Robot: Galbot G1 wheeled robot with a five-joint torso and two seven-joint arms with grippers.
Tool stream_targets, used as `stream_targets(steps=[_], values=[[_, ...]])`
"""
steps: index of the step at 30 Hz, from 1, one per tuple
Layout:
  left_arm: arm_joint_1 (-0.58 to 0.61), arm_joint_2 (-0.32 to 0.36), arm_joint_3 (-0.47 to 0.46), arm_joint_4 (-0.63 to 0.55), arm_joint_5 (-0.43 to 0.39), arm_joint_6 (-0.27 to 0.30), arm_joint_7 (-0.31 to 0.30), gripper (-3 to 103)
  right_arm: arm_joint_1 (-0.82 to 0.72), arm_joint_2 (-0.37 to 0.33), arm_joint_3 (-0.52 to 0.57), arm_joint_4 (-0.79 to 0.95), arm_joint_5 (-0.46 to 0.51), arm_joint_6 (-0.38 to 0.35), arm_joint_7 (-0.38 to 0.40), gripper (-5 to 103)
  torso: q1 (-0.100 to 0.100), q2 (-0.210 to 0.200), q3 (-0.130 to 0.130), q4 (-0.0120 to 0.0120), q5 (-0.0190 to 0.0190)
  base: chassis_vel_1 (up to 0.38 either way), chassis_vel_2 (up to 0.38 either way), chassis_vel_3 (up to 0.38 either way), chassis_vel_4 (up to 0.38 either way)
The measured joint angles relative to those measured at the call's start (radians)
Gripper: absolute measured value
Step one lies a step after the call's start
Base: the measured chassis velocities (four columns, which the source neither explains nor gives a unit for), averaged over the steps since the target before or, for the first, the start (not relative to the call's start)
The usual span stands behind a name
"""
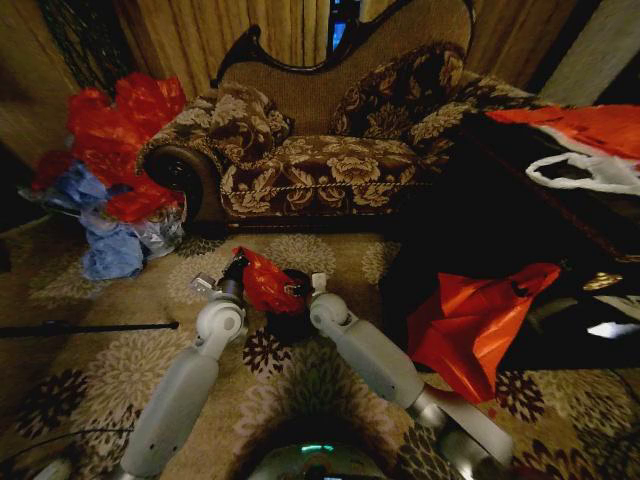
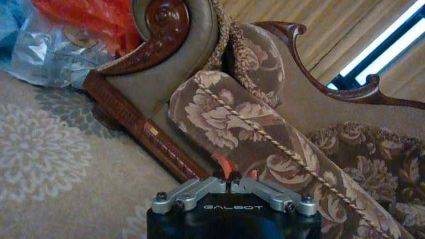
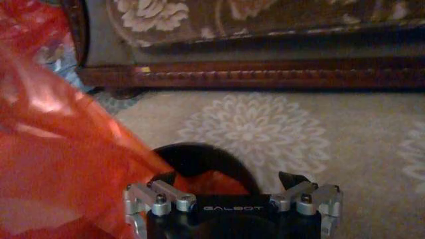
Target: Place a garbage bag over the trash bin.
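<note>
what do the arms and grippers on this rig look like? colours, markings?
Arms: smooth light-grey tubular links with rounded joints. Left gripper and right gripper: black body with white GALBOT lettering, topped by silver metal brackets with dark bolt heads. The right one has black fingertips. No loose cables visible.

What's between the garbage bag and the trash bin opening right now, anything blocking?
Nothing visible. The garbage bag hangs right over the trash bin, held by the left gripper; only bare carpet surrounds the bin.
</note>
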Motion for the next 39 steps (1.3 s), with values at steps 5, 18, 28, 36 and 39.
stream_targets(steps=[5,18,28,36,39], values=[[0.007,0.000,-0.001,-0.001,0.000,0.000,0.000,0,0.004,-0.016,0.031,0.017,-0.010,0.009,0.000,100,0.000,0.000,0.000,0.0000,0.0001,0.000,0.000,0.000,0.000],[-0.002,-0.014,0.010,0.015,0.005,0.000,0.007,0,-0.008,0.023,-0.008,0.199,0.275,-0.060,0.121,100,0.000,0.000,0.000,0.0002,-0.0001,0.000,0.000,0.000,0.000],[-0.025,-0.016,0.012,0.035,0.007,0.000,0.008,0,-0.059,-0.023,-0.071,0.239,0.370,-0.074,0.147,100,0.000,0.000,0.000,-0.0001,-0.0001,0.000,0.000,0.000,0.000],[-0.055,-0.026,0.024,0.062,0.007,-0.002,0.006,0,-0.088,-0.090,-0.104,0.351,0.450,-0.097,0.165,101,0.000,0.000,0.000,-0.0001,0.0000,0.000,0.000,0.000,0.000],[-0.060,-0.028,0.027,0.067,0.007,-0.002,0.005,0,-0.100,-0.105,-0.111,0.368,0.427,-0.103,0.150,100,0.000,0.000,0.000,0.0000,0.0000,0.000,0.000,0.000,0.000]])
